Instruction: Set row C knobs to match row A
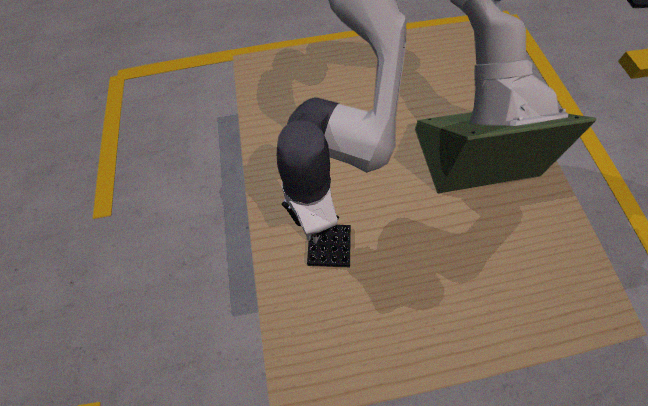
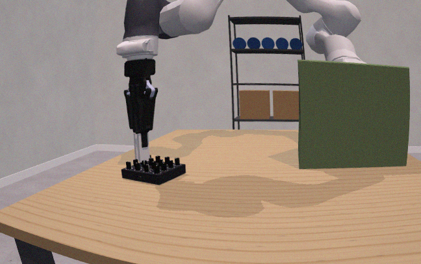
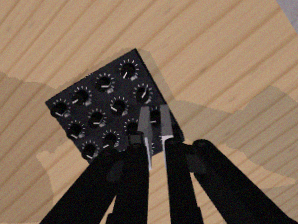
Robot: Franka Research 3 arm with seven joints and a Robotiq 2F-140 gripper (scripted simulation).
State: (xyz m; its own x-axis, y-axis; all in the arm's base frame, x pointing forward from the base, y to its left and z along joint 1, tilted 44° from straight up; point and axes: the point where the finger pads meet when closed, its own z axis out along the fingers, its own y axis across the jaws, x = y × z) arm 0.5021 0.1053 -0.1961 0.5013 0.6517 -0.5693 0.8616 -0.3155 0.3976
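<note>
The black knob box (image 1: 340,253) (image 2: 143,177) (image 3: 110,92) sits on the table. In the wrist view its row A edge is upper left. The line of knob A4 (image 3: 128,70) points down and slightly left there, and that of B4 (image 3: 142,94) up and right. My gripper (image 1: 315,239) (image 2: 142,160) (image 3: 155,118) points down with its narrow pale fingers at knob height, one on each side of knob C4 (image 3: 154,119). It looks shut on C4. A short white line shows on C4, roughly crosswise between the fingers. The fingers hide most of knob D4, and C3 partly.
Neighbouring knobs B4 and C3 (image 3: 132,126) stand close around the fingertips. The green pedestal (image 1: 500,157) (image 2: 354,114) under the arm's base stands on the wooden table (image 1: 450,350) (image 2: 227,237), well away from the box. A shelf rack (image 2: 267,51) stands in the background.
</note>
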